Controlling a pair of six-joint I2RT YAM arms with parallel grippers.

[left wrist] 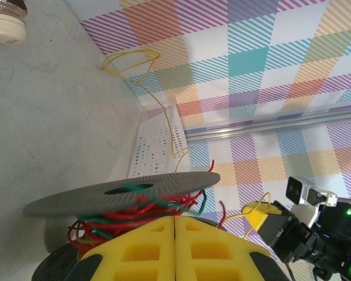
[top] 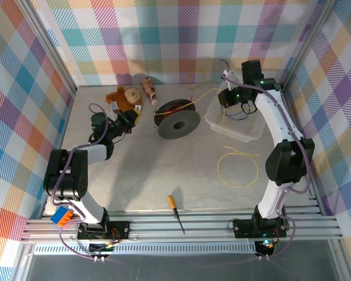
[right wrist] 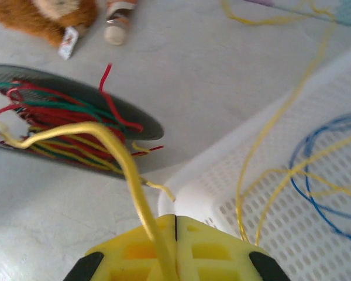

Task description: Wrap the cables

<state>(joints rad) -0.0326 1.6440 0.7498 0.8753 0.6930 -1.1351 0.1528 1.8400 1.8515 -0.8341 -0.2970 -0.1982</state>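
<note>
Currently we hold one yellow cable pinched in the right gripper; it leads to the spool. The left gripper is clenched on nothing, beside the spool. Another loop lies on the table. We judge each cable light, limp and springy: grip near an end. The held end is hidden in the grip.

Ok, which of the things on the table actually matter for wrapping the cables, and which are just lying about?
For the job: yellow cable held in the right jaws; loose yellow loop; spool; basket with more wire.
Lying about: screwdriver; teddy bear; small bottle.
</note>
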